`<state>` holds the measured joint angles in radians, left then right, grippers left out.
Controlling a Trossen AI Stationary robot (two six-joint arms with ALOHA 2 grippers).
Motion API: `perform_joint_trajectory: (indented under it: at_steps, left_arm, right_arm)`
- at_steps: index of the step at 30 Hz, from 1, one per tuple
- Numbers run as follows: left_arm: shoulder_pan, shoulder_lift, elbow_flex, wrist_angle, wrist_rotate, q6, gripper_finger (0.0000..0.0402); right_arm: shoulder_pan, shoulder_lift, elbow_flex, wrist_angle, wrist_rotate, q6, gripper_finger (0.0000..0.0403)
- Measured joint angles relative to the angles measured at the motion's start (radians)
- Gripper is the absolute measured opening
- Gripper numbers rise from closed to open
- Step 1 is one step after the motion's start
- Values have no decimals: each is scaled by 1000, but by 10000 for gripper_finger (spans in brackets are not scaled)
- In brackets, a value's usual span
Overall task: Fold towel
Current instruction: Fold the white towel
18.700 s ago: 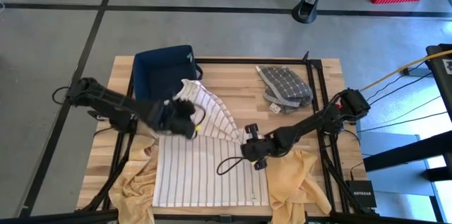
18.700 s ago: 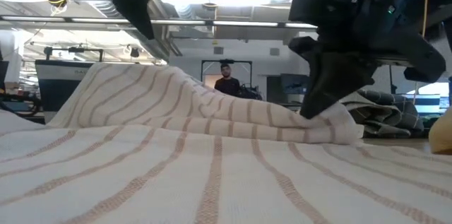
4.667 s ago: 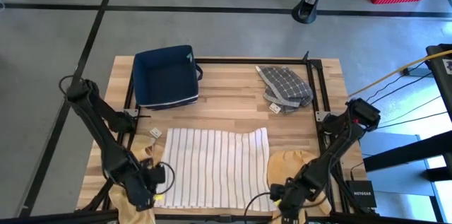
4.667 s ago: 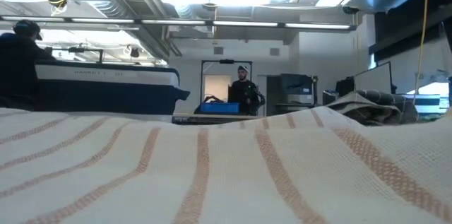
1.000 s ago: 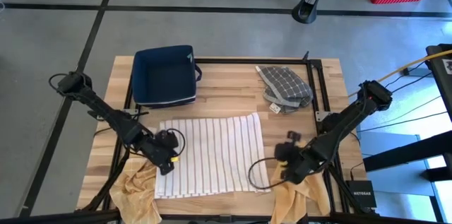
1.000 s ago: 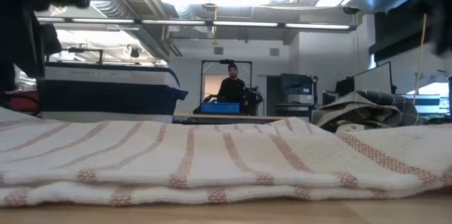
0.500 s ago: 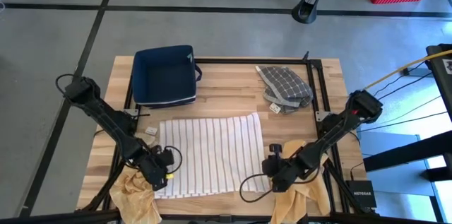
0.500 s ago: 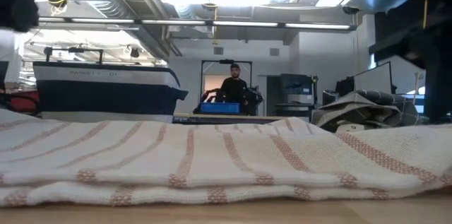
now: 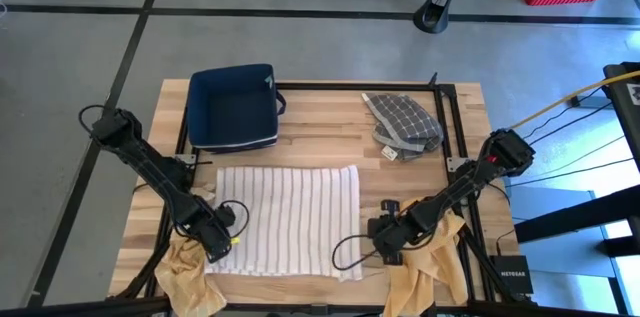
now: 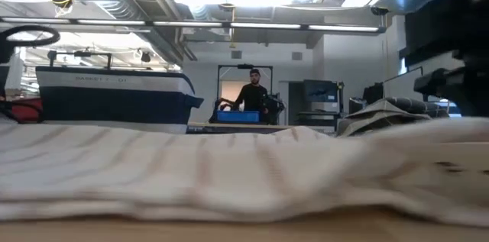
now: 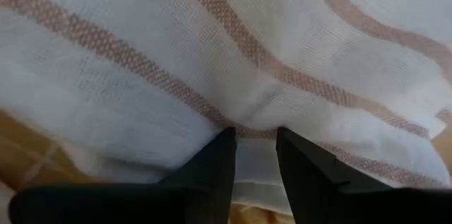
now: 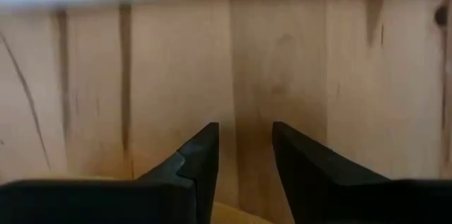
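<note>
Currently the striped towel (image 9: 288, 219) lies folded flat near the table's (image 9: 330, 127) front edge, between both arms. Left gripper (image 9: 222, 240) sits at the towel's front-left corner — fingers (image 11: 212, 171) slightly apart with towel cloth between them, though a firm pinch can't be confirmed. Right gripper (image 9: 381, 243) is just off the towel's front-right corner, fingers (image 12: 200, 160) parted over bare wood, holding nothing. Navy bin (image 9: 233, 107) sits at the back-left corner, checked cloth (image 9: 402, 123) back-right — yellow cloths (image 9: 193, 269) at the front corners.
</note>
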<state>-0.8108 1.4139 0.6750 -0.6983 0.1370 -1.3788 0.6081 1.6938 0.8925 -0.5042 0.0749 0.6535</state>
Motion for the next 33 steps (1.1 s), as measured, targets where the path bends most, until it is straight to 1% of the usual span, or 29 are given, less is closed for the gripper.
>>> perform_joint_trajectory:
  at_steps: [2, 5, 7, 11, 12, 13, 19, 22, 24, 27, 29, 33]
  left_arm:
    - [2, 0, 0, 7, 1, 11, 100]
    - [13, 0, 0, 76, -8, 38, 100]
    - [22, 0, 0, 130, -23, 61, 100]
    - [30, 0, 0, 190, -64, 94, 100]
    - [30, 0, 0, 192, -74, 103, 100]
    - [30, 0, 0, 188, -80, 106, 100]
    - [30, 1, 0, 183, -87, 126, 100]
    - [30, 1, 0, 182, -40, 124, 100]
    - [26, 1, 0, 178, -19, 115, 100]
    - [20, 1, 0, 163, 2, 99, 100]
    - [16, 1, -2, 152, 21, 97, 100]
    - [18, 2, -2, 164, 24, 102, 100]
  right_arm:
    - [-21, -7, 0, -9, -37, -3, 136]
    - [-43, -20, 18, -6, -40, -17, 136]
    - [-48, -25, 37, 53, -8, -60, 136]
    - [-46, -6, 43, 262, 121, -147, 136]
    - [-47, 7, 45, 280, 125, -158, 136]
    - [-57, 20, 44, 271, 108, -147, 136]
    - [-127, 87, 43, 225, -86, -29, 136]
    - [-153, 89, 50, 106, -143, -7, 136]
    - [-154, 87, 50, 8, -145, -6, 136]
    - [-150, 80, 50, -70, -142, -2, 136]
    - [-143, 80, 49, -88, -143, 23, 136]
    - [-136, 85, 68, -95, -118, 31, 136]
